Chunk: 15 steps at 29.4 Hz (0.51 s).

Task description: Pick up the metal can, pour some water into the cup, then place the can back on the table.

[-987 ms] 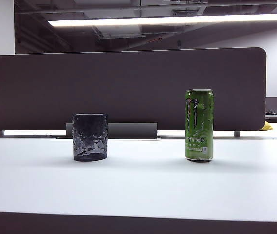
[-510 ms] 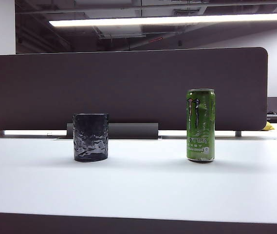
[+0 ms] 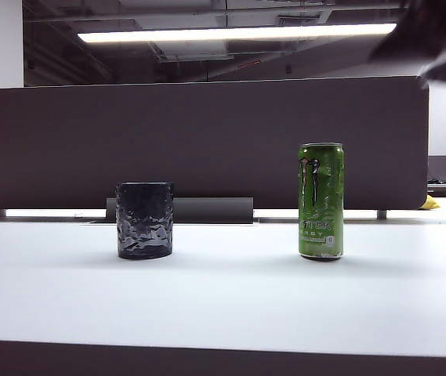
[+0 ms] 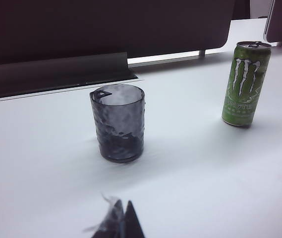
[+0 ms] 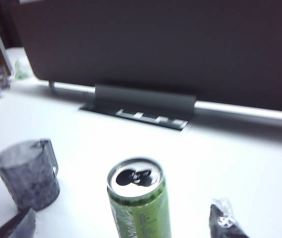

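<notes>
My left gripper hangs low over the white table, short of the cup, and its two fingertips lie pressed together, shut on nothing. The dark, dimpled cup stands upright on the left, and well apart to its right the metal can stands upright on the table, untouched. My right gripper is above and just short of the can, its fingers spread wide to either side of the can's top.
</notes>
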Tool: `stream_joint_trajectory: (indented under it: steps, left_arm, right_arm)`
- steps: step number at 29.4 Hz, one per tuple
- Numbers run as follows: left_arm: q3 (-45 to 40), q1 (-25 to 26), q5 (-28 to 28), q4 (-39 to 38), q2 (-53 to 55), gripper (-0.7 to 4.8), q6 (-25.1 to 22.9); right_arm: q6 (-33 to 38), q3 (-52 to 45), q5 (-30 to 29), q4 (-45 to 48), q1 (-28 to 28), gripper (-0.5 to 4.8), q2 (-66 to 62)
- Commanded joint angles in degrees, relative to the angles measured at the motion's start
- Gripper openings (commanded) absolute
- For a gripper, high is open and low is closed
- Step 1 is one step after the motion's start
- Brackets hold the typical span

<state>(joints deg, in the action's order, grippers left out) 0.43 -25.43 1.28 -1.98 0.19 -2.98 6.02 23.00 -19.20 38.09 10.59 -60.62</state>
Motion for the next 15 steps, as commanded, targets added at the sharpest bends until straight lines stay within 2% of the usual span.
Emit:
stream_joint_trajectory:
  steps: [1,3,6,15]
  left_arm:
    - [0.07,0.0,0.0,0.79,0.07,-0.05,0.0]
    - [0.07,0.0,0.02,0.77,0.07,-0.05,0.0]
    - [0.07,0.0,0.02,0.77,0.07,-0.05,0.0]
    - [0.07,0.0,-0.04,0.79,0.07,-0.05,0.0]
  right_arm:
    - [-0.33,0.15,0.22,15.12,1.18,4.79,-11.28]
    - [-0.26,0.33,0.28,21.46,1.53,4.79,-17.29]
    - [-0.26,1.53,0.39,25.66,1.92,4.79,-24.09]
    - [-0.24,7.48,1.25,26.49,4.2,4.79,-33.11]
